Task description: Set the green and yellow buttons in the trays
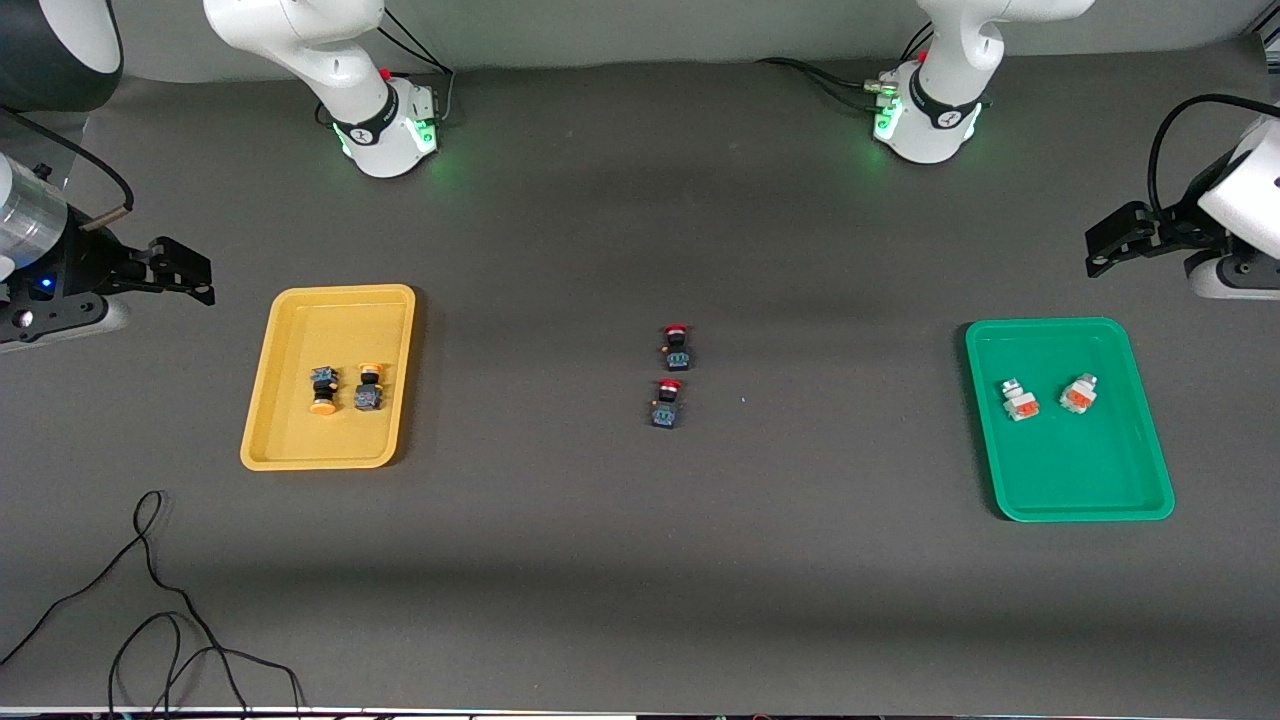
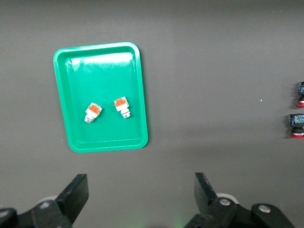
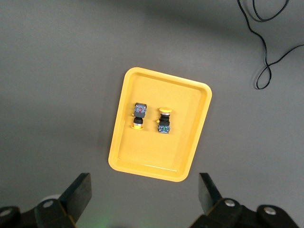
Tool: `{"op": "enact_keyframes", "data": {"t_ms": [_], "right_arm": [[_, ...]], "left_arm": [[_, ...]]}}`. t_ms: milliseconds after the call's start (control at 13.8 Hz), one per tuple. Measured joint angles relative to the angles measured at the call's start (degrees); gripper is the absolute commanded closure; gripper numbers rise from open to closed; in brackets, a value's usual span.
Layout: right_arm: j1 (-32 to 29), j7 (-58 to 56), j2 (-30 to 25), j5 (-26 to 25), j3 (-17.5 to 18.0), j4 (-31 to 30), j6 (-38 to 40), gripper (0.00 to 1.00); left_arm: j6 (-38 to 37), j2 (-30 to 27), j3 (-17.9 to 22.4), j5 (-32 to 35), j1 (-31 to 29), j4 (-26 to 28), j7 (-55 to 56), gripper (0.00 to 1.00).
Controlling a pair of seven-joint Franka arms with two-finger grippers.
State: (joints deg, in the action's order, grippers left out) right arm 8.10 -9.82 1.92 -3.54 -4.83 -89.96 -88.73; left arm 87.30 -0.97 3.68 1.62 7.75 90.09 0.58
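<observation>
Both yellow-capped buttons [image 1: 343,389] lie in the yellow tray [image 1: 290,445], both whitish blocks [image 1: 1048,397] in the green tray [image 1: 1060,505]; left hand [image 2: 140,197] and right hand [image 3: 142,197], spread and empty, should hold clear, leaving the red-capped buttons [image 1: 672,375] between the trays.

Two trays are seen on the worktop: one yellow tray [image 1: 300,455] at the left of the front frame and one green tray [image 1: 1090,500] at the right. Six buttons are counted in all. Two yellow-capped buttons [image 1: 323,390] are found in the yellow tray, two whitish blocks with orange faces [image 1: 1020,400] in the green tray, and two red-capped buttons [image 1: 677,347] at the centre of the frame. Two arms are counted, each with one gripper. One black cable [image 1: 150,600] is seen at the lower left.
</observation>
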Motion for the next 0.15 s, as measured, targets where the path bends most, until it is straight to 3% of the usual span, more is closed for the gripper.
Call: {"op": "enact_keyframes", "data": {"t_ms": [145], "right_arm": [[0.0,0.0,0.0,0.0,-0.1,0.0,0.0,0.00]], "left_arm": [[0.0,0.0,0.0,0.0,0.0,0.0,0.0,0.01]]}}
